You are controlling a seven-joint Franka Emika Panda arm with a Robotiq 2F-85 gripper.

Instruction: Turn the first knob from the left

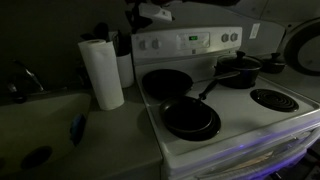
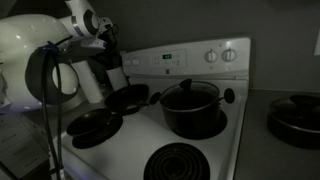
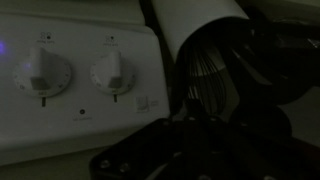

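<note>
Wrist view alone shows the first knob from the left (image 3: 40,72) plainly, on the stove panel (image 3: 60,125) beside a second knob (image 3: 112,75), with a utensil holder (image 3: 205,30) near. In an exterior view the arm (image 2: 85,20) hangs above the panel's left end. Fingers (image 3: 165,150) — a dark mass; they are closed.

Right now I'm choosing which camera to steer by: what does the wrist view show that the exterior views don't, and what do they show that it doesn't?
Only the wrist view: the left knob and the next knob close up, handles distinct. Only the exterior views: the arm, sink, coil and right knobs. Shared: the panel, where an exterior view shows the left knob only as a small pale blob.
</note>
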